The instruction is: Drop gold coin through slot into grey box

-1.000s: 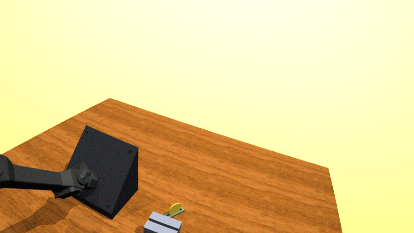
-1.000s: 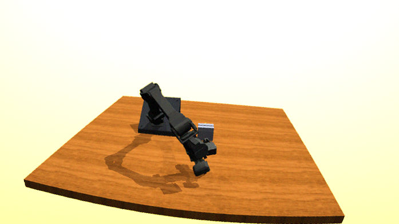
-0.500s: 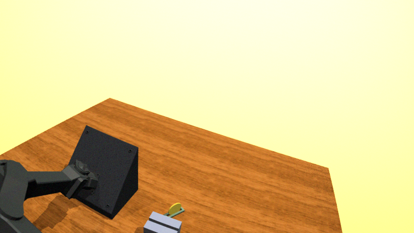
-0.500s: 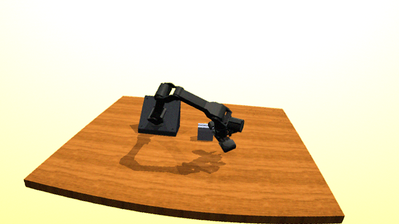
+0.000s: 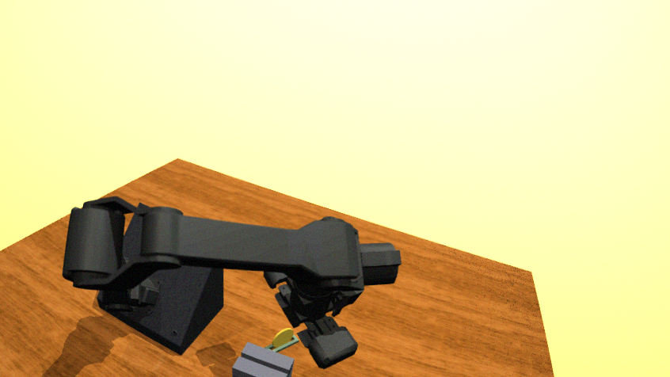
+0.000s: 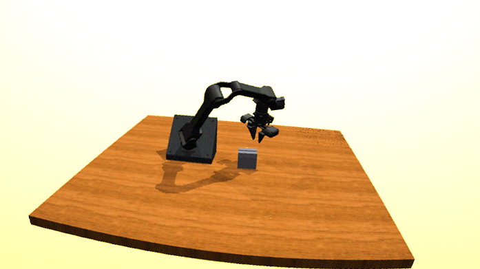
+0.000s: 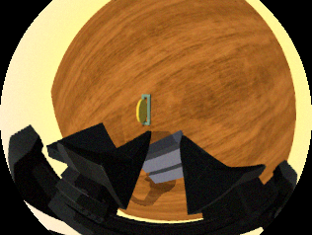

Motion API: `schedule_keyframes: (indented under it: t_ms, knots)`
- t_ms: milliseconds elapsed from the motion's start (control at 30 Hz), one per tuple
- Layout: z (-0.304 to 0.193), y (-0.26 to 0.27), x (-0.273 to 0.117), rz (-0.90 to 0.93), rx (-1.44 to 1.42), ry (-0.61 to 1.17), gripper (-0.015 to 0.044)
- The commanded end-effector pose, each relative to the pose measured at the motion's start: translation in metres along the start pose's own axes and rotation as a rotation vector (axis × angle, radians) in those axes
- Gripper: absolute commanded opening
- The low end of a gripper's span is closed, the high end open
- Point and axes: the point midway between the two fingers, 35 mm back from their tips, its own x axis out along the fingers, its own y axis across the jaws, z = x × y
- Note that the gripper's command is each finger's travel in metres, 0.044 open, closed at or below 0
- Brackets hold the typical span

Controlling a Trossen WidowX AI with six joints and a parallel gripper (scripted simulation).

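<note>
While my black parallel-jaw pincer [image 6: 257, 136] hung in the air above the table, it held nothing, its jaws part-way apart with only bare gap between them. The thin gold coin [image 5: 283, 337] stood on its edge in the shallow dark-green holder [image 5: 291, 344], untouched, right behind the closed grey box [image 5: 262, 362] with the narrow slot in its lid. In the wrist view the coin [image 7: 140, 109] showed edge-on ahead of my fingers, and the grey box [image 7: 161, 161] sat between and below the fingertips, so I was more over the box than over the coin. In the exterior view the coin was hidden behind the box [image 6: 246, 157]. I judged the step as the approach to the pick, nothing grasped yet, the task barely begun. The next move called for shifting forward past the box until the coin lay between my jaws, lining them up flat against its two faces, then descending on the upper part of the coin above the holder and closing. The box stood very near, so one finger might clip it on the way down. The wooden table [image 6: 245, 223] bore everything.
</note>
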Motion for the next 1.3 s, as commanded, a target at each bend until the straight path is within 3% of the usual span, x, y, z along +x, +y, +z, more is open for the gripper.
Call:
schedule_keyframes:
  t_ms: [0,233,400,1267]
  knots:
    - [0.010,0.048,-0.001,-0.116,-0.097,0.088,0.0161]
    - [0.012,0.066,-0.002,-0.165,-0.131,0.111,0.0161]
    - [0.007,0.062,0.031,-0.166,-0.130,0.112,0.0161]
    - [0.003,0.054,0.072,-0.167,-0.130,0.112,0.0161]
